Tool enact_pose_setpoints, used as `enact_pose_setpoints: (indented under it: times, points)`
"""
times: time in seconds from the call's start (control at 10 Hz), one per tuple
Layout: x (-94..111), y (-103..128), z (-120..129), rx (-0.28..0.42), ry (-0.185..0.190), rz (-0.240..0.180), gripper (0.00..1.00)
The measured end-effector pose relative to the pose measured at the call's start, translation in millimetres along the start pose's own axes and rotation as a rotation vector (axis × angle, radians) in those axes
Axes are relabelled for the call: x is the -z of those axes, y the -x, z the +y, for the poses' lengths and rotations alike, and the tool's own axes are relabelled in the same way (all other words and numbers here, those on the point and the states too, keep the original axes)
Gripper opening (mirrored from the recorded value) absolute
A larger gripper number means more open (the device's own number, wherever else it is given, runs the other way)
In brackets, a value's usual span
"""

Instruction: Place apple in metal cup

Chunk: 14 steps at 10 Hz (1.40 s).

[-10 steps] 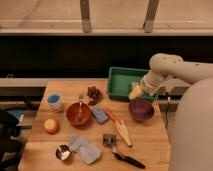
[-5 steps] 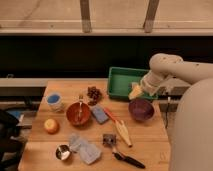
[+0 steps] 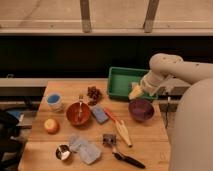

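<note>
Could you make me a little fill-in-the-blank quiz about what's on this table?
The apple lies on the ____, outside the metal cup.
The gripper hangs over the edge of the ____ tray, far from the apple.
The bowl nearest the gripper is ____ in colour.
Missing words: table; green; purple.

A green tray [image 3: 116, 84] is set at the far right of a wooden table [image 3: 150, 142], with a purple bowl [image 3: 141, 109] just nearer. An orange bowl [image 3: 78, 115] holding a utensil is placed at centre, a white-and-blue cup [image 3: 54, 101] to its left and a blue block [image 3: 100, 114] just beside its right. A dark clustered lump [image 3: 93, 93] is laid just beyond; a crumpled wrapper [image 3: 85, 148] and a black-handled tool [image 3: 127, 160] are seen near the front edge.
</note>
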Motion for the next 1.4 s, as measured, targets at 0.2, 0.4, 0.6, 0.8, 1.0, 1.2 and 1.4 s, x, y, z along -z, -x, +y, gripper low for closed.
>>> enact_pose_setpoints:
  times: [0.2,0.4,0.6,0.8,1.0,1.2,1.4]
  points:
    - [0.0,0.0,0.0,0.0,0.0,0.0,0.77]
    - [0.0,0.0,0.0,0.0,0.0,0.0,0.77]
    - [0.4,0.1,-0.4,-0.001,0.001,-0.002,0.77]
    - [6.9,6.6,4.8,0.027,0.036,-0.034,0.77]
    - [15.3,20.9,28.4,0.091,0.08,-0.062,0.77]
    - [22.3,34.7,63.8,0.176,0.123,-0.078,0.77]
    - [27.3,50.2,121.8,0.3,0.157,-0.087,0.77]
